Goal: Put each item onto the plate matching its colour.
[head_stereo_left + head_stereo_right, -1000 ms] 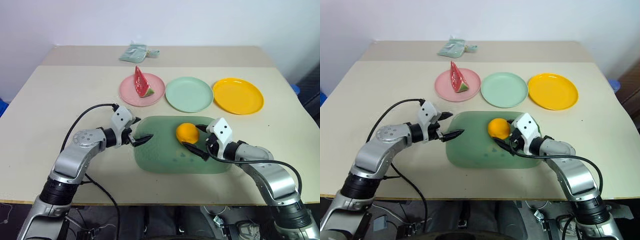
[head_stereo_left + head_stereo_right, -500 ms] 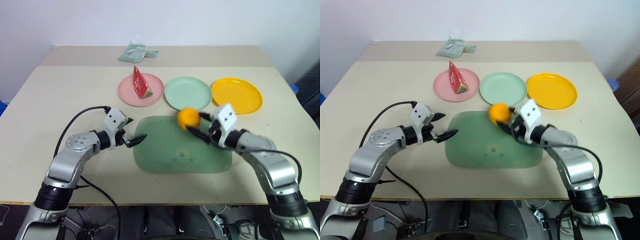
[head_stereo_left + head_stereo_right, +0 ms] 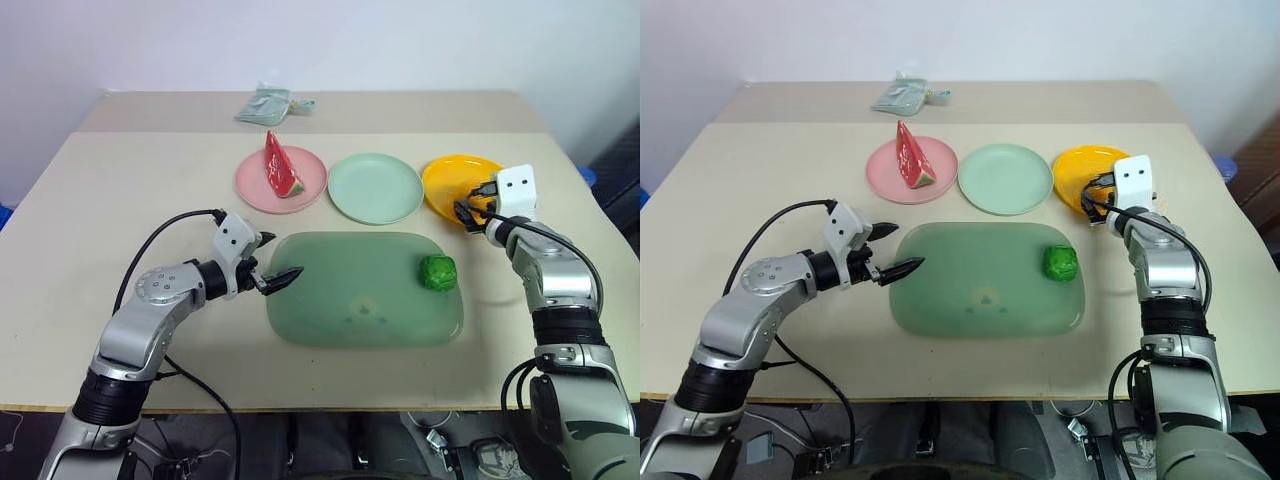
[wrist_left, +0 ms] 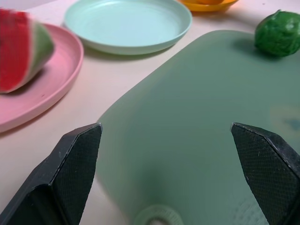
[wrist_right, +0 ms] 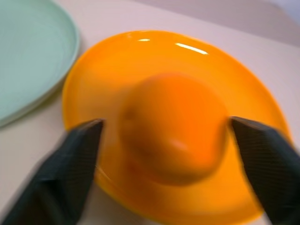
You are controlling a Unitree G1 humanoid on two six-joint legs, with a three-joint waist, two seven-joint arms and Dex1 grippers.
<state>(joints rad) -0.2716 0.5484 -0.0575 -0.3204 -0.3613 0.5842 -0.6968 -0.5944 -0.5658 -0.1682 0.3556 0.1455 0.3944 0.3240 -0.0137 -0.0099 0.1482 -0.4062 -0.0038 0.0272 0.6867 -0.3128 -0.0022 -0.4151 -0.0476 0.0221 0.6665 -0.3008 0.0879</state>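
Note:
The round orange fruit [image 5: 176, 124] rests on the yellow plate [image 3: 445, 178] at the back right. My right gripper [image 3: 470, 205] is open around it, with a gap showing at each finger. A dark-green lumpy ball [image 3: 437, 271] lies on the right side of the big green mat [image 3: 350, 300]. The red watermelon wedge [image 3: 280, 165] stands on the pink plate [image 3: 312, 182], and beside it the mint green plate [image 3: 375, 187] holds nothing. At the mat's left edge, my left gripper [image 3: 283, 256] hovers open and holds nothing.
A folded pale-green cloth packet [image 3: 265, 103] lies at the table's far edge. A black cable [image 3: 165, 235] loops over the table beside my left arm. Bare tabletop extends left of the pink plate and in front of the mat.
My right gripper carried the orange fruit from the mat up and right to the yellow plate and opened. The green ball now shows on the mat. The left gripper stayed put.

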